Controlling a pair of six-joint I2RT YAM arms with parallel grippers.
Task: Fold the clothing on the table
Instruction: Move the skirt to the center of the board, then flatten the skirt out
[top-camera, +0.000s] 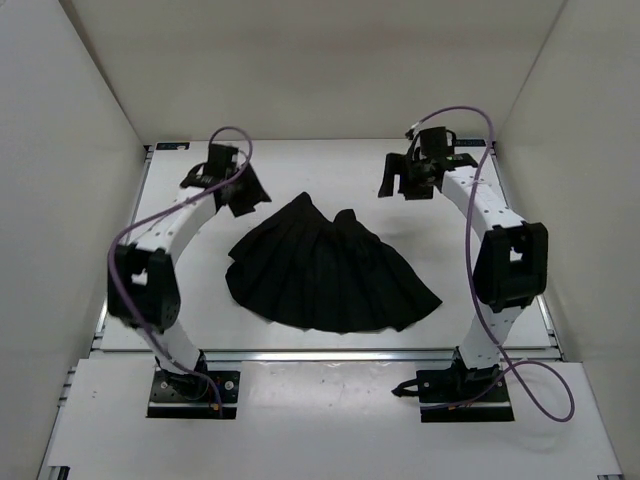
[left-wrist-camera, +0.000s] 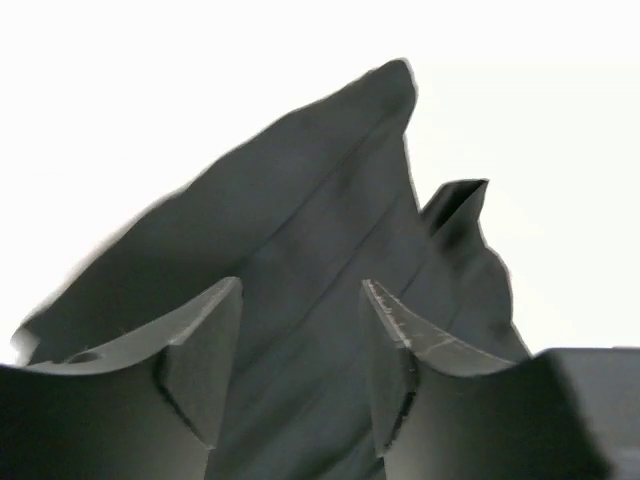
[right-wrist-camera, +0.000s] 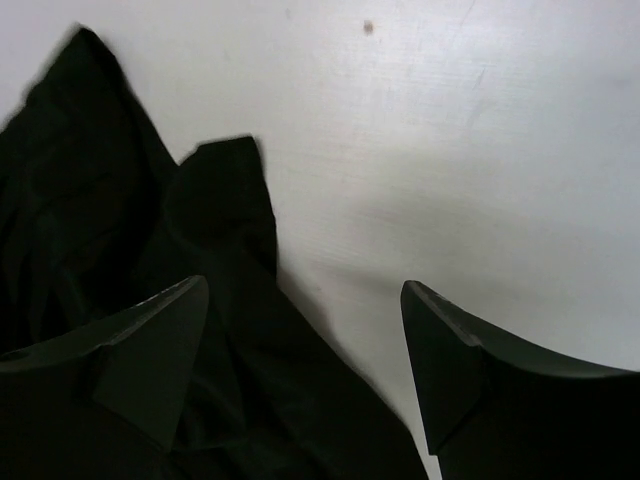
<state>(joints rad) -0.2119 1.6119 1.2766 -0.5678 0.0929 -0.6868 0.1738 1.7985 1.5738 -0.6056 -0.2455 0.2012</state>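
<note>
You see the soft, matte pleated skirt (top-camera: 325, 265), fan-shaped, at frame centre on the white table (top-camera: 330, 165); left gripper (left-wrist-camera: 300, 290) and right gripper (right-wrist-camera: 305, 285) stand spread, pinching nothing.

Pair: left arm (top-camera: 165, 235) and right arm (top-camera: 480, 215), white links running between black joint housings (top-camera: 510, 265), each trailing a purple cable (top-camera: 465, 109). Black screwed base plates (top-camera: 175, 400) sitting at 6 o'clock. Fitted: left gripper (left-wrist-camera: 300, 290), right gripper (right-wrist-camera: 305, 288), matte black, fingers (right-wrist-camera: 150, 350) tapering to points.
</note>
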